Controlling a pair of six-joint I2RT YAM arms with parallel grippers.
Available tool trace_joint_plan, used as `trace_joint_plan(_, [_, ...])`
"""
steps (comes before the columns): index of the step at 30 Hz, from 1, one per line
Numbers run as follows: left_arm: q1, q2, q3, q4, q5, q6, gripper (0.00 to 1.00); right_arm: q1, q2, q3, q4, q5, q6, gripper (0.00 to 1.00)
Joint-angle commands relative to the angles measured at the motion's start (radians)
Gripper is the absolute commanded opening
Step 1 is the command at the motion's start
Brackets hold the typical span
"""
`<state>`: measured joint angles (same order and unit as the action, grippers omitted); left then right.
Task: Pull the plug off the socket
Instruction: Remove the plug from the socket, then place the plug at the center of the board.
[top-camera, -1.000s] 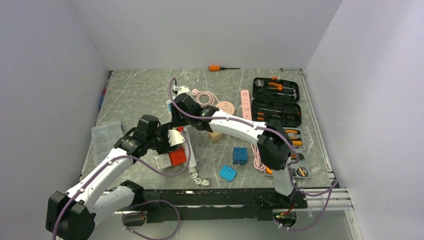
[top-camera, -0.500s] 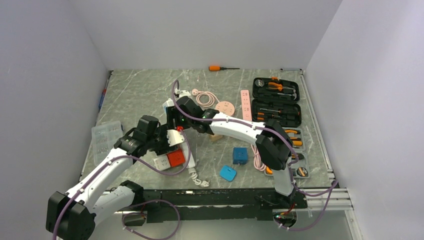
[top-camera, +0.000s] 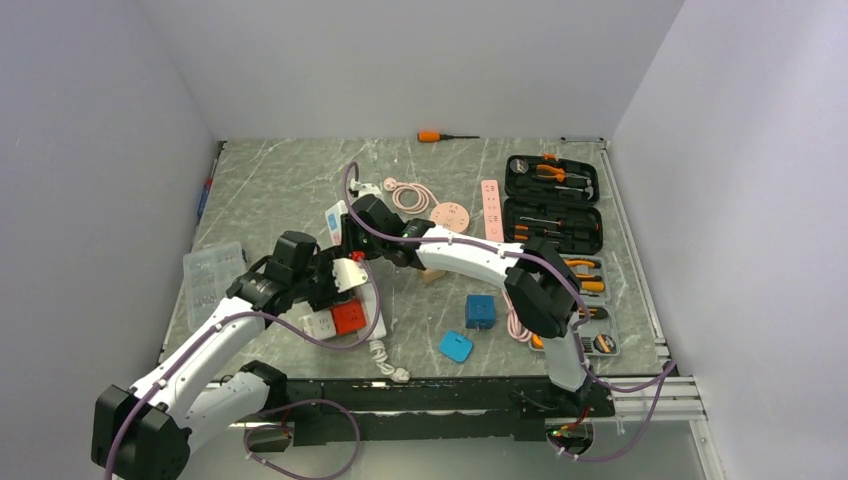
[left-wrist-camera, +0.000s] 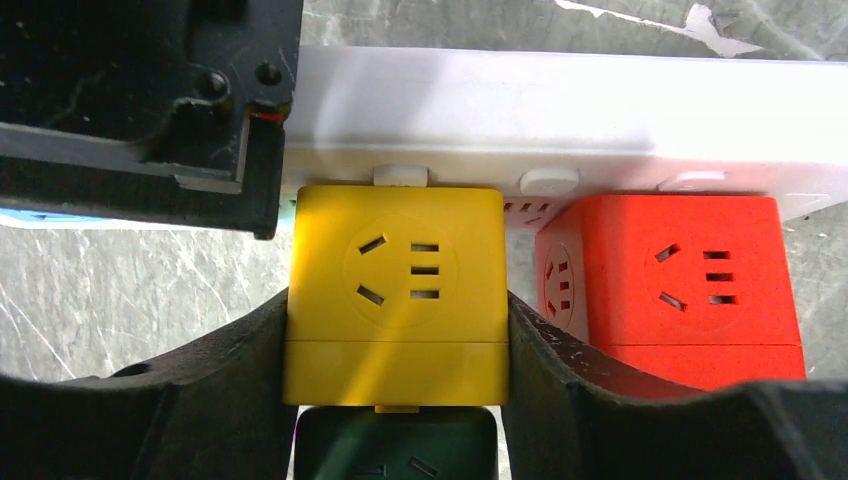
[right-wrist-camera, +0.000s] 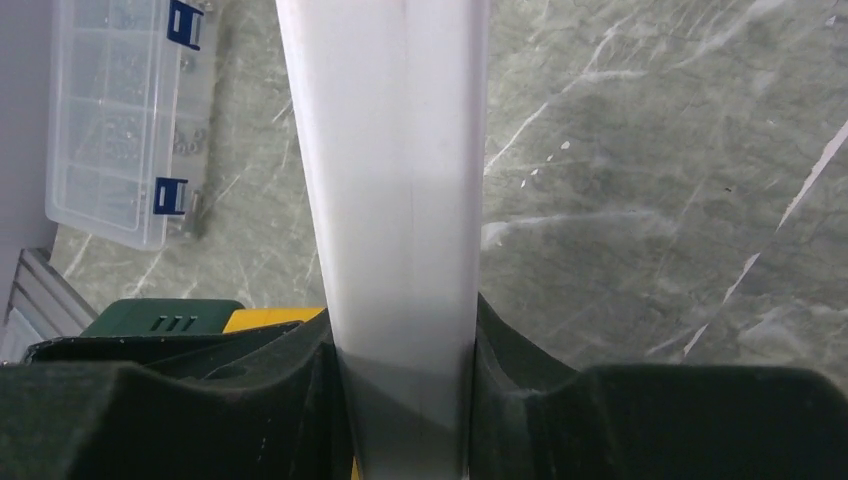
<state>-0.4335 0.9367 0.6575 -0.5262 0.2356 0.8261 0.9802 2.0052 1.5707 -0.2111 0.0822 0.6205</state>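
Note:
The plug, a yellow cube (left-wrist-camera: 395, 290) with socket holes on its face, sits against the long side of the socket, a white power strip (left-wrist-camera: 560, 110). My left gripper (left-wrist-camera: 397, 310) is shut on the yellow cube, one finger on each side. A red cube (left-wrist-camera: 690, 290) is plugged in beside it, and a dark green cube (left-wrist-camera: 395, 445) lies under the yellow one. My right gripper (right-wrist-camera: 405, 340) is shut across the white strip (right-wrist-camera: 390, 150). From above, both grippers meet at the strip (top-camera: 348, 272) left of centre.
A clear organiser box (top-camera: 210, 272) lies left of the left arm. The strip's white cable (top-camera: 385, 355) trails toward the near edge. A blue cube (top-camera: 480, 310), a blue pad (top-camera: 456, 346), a pink strip (top-camera: 491, 208) and an open tool case (top-camera: 552, 200) lie to the right.
The right gripper opened briefly, shifted slightly down and toward the near edge and shut on the strip again. The strip's cable tail slid a little toward the near edge. The left grip on the yellow cube is unchanged.

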Motion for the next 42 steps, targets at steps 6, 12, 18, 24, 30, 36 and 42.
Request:
trace_joint_plan(6, [0.000,-0.065,0.113,0.077,0.014,-0.027,0.00,-0.050,-0.041,-0.046,0.018,0.112,-0.012,0.00])
trace_joint_plan(12, [0.001,-0.069,0.197,-0.006,0.030,-0.019,0.00,-0.052,-0.031,-0.051,-0.027,0.181,-0.068,0.00])
trace_joint_plan(18, [0.001,-0.087,0.188,-0.055,0.016,0.016,0.00,-0.087,-0.052,-0.100,-0.011,0.154,-0.065,0.00])
trace_joint_plan(24, [0.002,-0.083,0.076,-0.028,-0.042,0.011,0.00,-0.107,-0.091,-0.152,0.008,0.131,-0.067,0.00])
trace_joint_plan(30, [0.040,-0.009,0.011,0.012,-0.064,-0.024,0.00,-0.106,-0.156,-0.228,0.038,0.111,-0.050,0.00])
trace_joint_plan(36, [0.127,0.093,-0.023,0.082,-0.002,-0.077,0.00,-0.108,-0.212,-0.263,0.035,0.122,-0.041,0.00])
trace_joint_plan(42, [0.159,0.081,-0.114,0.155,0.115,-0.135,0.00,-0.107,-0.219,-0.244,0.027,0.111,-0.029,0.00])
